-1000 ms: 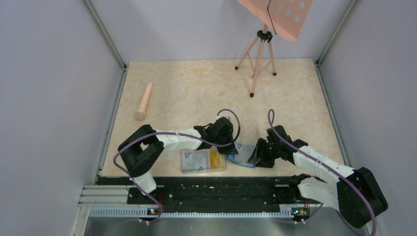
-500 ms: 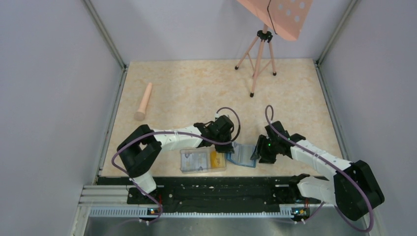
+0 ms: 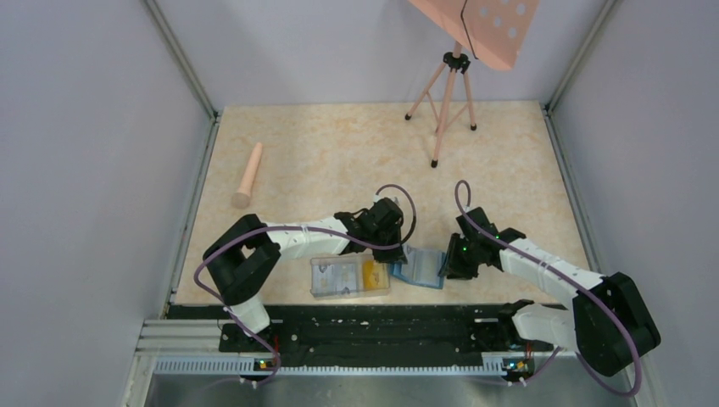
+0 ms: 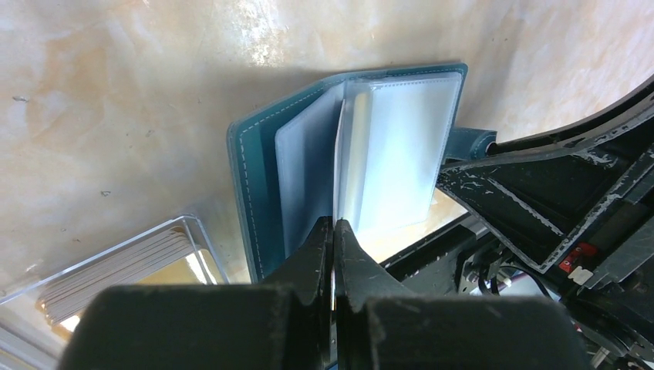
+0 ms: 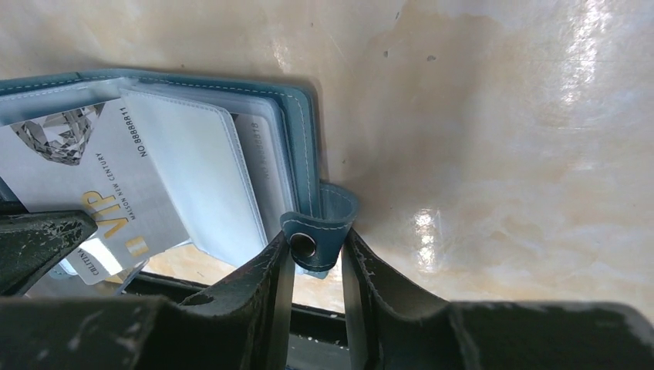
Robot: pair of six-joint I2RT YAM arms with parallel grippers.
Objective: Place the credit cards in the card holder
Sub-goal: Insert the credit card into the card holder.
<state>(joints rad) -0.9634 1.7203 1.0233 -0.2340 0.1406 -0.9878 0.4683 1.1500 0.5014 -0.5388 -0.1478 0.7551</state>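
Holder lying open on table, teal cover facing down. Left gripper pinching near edge of clear sleeve in holder's middle, jaws pressing tight together. Tab sticking out at holder's right edge, right gripper sitting against it. Box lying just near-left of holder, holding stacked cards.

Credit card in card holder, left of snap tab: gold "VIP", number beginning "NO 8888", small line ending "CENTURY". Fainter print on next sleeve, unreadable.
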